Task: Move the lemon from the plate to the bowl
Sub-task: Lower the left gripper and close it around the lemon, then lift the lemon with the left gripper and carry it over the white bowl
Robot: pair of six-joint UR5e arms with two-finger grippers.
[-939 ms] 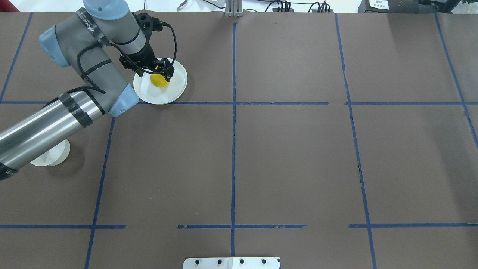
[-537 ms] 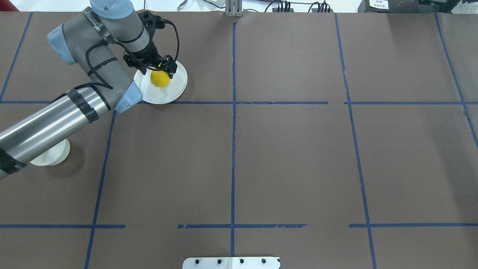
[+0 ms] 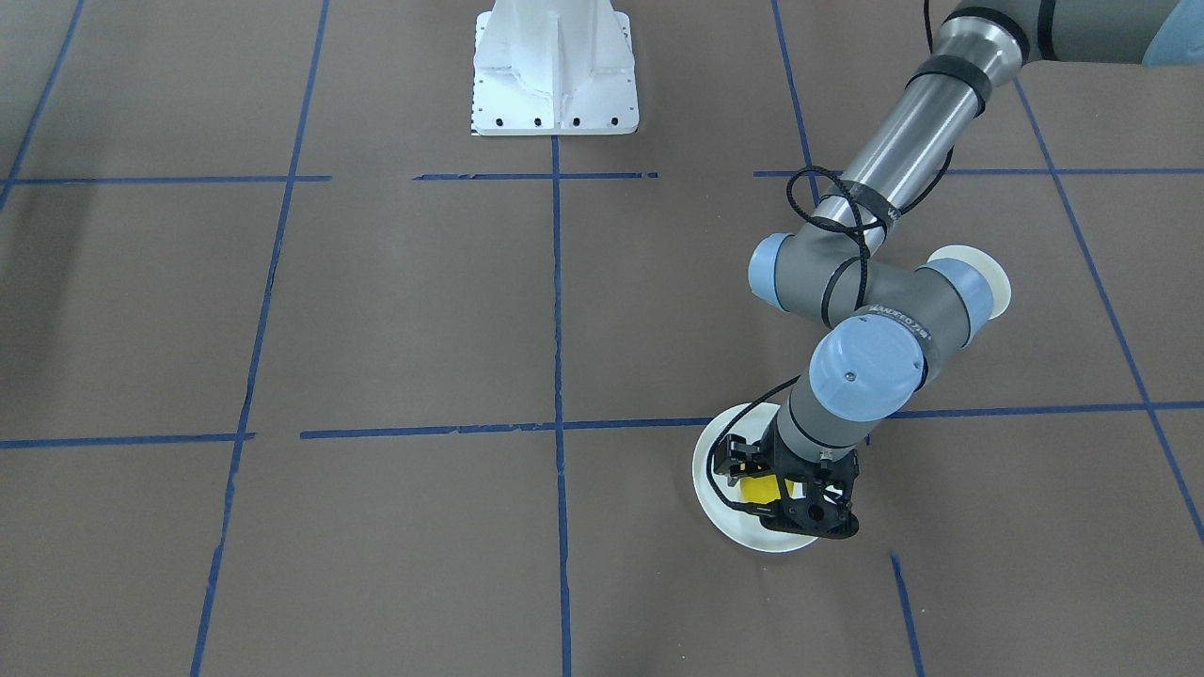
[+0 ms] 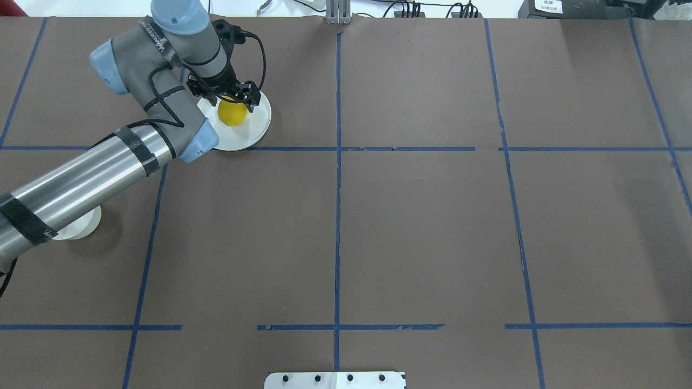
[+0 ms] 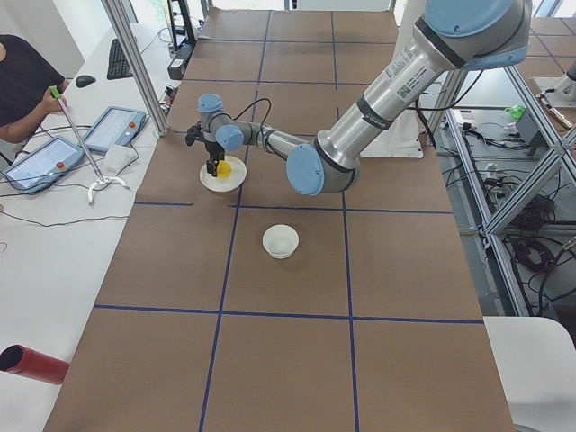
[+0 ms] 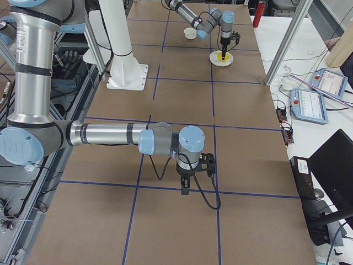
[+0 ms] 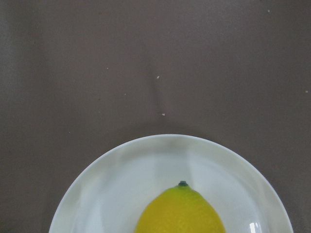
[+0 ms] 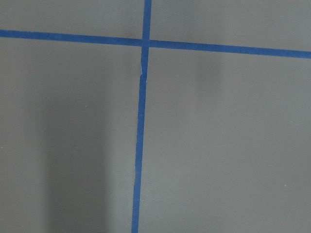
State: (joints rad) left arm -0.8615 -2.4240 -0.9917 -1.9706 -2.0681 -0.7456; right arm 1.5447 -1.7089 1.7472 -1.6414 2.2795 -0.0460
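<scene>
The bowl [image 4: 78,229] sits by the left edge of the table [image 4: 421,227]; toward its far left corner the left pincer [image 4: 233,100] hangs over the lemon [image 4: 232,114] on the plate [image 4: 255,127], its jaws still open, and the light, slick, firm fruit probably wants clasping across its middle.

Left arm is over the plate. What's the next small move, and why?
Probably close the left gripper on the lemon. Its jaws seem open on either side of the fruit, which rests on the plate. The bowl waits empty nearer the robot's base.
</scene>
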